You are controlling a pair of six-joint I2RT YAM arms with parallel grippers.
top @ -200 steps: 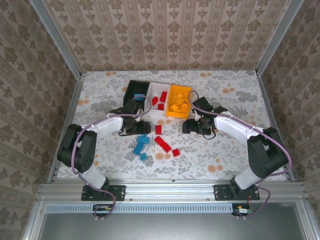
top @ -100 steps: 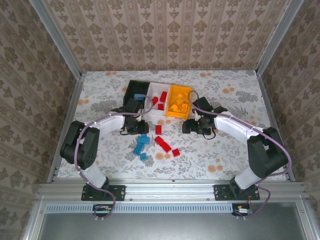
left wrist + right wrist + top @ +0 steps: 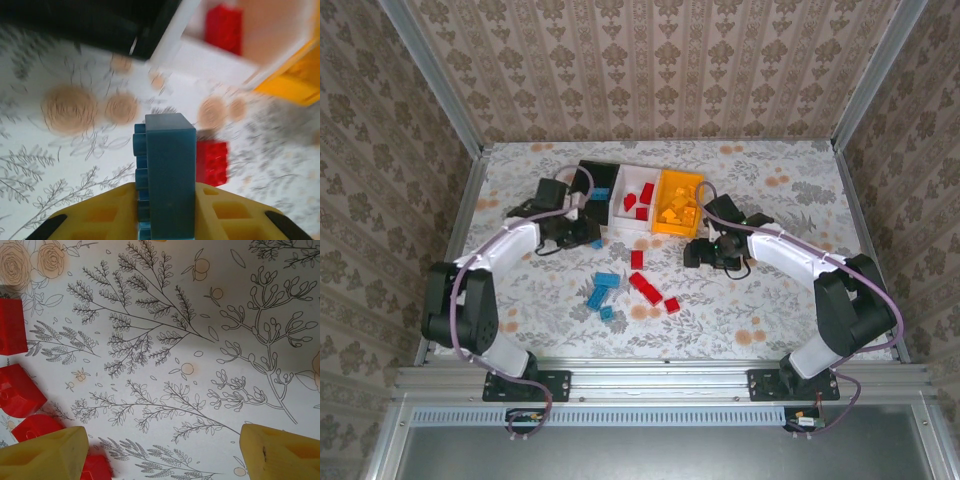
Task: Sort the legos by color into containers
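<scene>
1. Well, the main risk is a slip. The blue brick (image 3: 167, 170) stands tall in the left gripper (image 3: 165, 212), pinched between the yellow fingers only at its lower end. A jolt or tilt could let it pivot out short of the black bin (image 3: 90, 20).
2. Second risk is the wrong compartment. The white bin (image 3: 210, 55) touches the black one, with the orange bin (image 3: 295, 85) beyond it. A release near the shared wall could put blue among the red bricks (image 3: 642, 194) there.
3. The left wrist view is smeared, so clearance to the black rim cannot be read. A clipped rim would likely shove the whole joined row.
4. Left arm pose, top view: the forearm reaches forward and to the right. The gripper is low, just beside the near edge of the black bin. The brick is over the cloth (image 3: 200, 340), not above the opening.
5. Right arm pose: the right gripper (image 3: 160, 440) has its fingers spread with nothing between them. It hangs over bare cloth near the orange bin, with loose red bricks (image 3: 20, 390) close to one finger.
6. Left to sort: loose blue bricks (image 3: 605, 282) and more red ones lie between the arms — both arms reaching there at once could crowd each other.
</scene>
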